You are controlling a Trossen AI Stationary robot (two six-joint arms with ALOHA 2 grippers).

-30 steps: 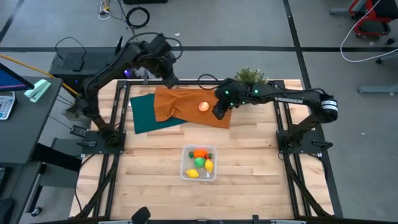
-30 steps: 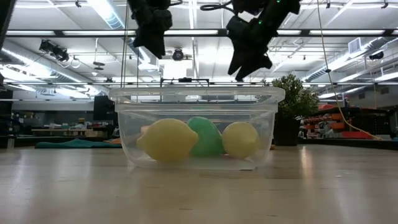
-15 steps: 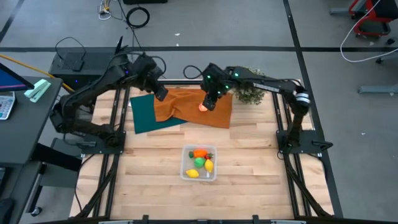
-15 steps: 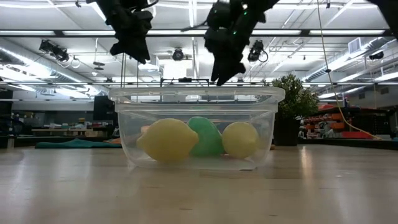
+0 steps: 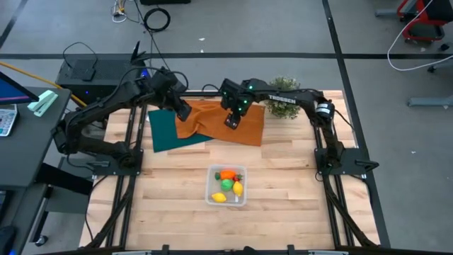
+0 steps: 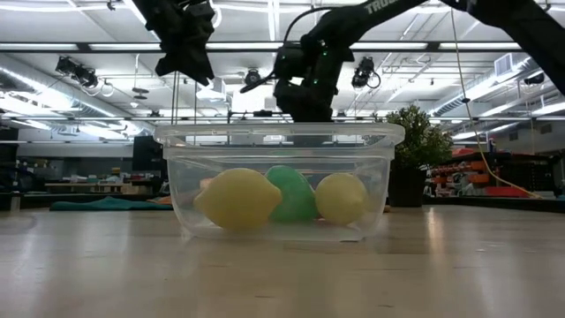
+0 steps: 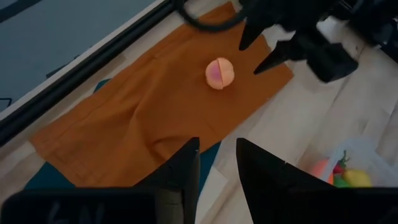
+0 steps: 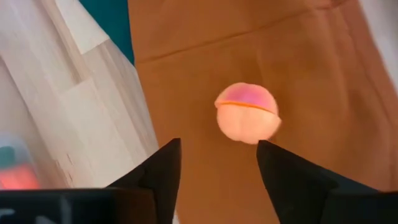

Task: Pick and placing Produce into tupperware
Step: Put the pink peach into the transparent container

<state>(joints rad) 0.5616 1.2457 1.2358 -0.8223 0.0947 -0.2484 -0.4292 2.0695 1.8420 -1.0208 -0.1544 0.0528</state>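
The pale reddish apple [image 8: 247, 113] lies on an orange cloth [image 5: 209, 119] near the table's far edge and also shows in the left wrist view [image 7: 220, 73]. In the high view my right gripper [image 5: 232, 120] covers it. My right gripper [image 8: 217, 146] is open and hovers just over the apple, one finger on each side, touching nothing. My left gripper [image 5: 180, 110] is open and held in the air over the cloth's left part [image 7: 216, 143]. The clear tupperware [image 5: 226, 186] stands near the table's middle with the carrot, the green one and two lemons [image 6: 237, 199] inside.
A teal cloth [image 5: 164, 132] lies under the orange cloth's left side. A bushy potted plant [image 5: 283, 106] stands at the far edge, right of my right gripper. Bare wooden table [image 5: 170, 177] spreads around the tupperware.
My right gripper has swung toward the table's left along the orange cloth and come down over the apple. My left gripper has moved from beyond the far edge toward the near side and down, and now hangs over the cloth's left part.
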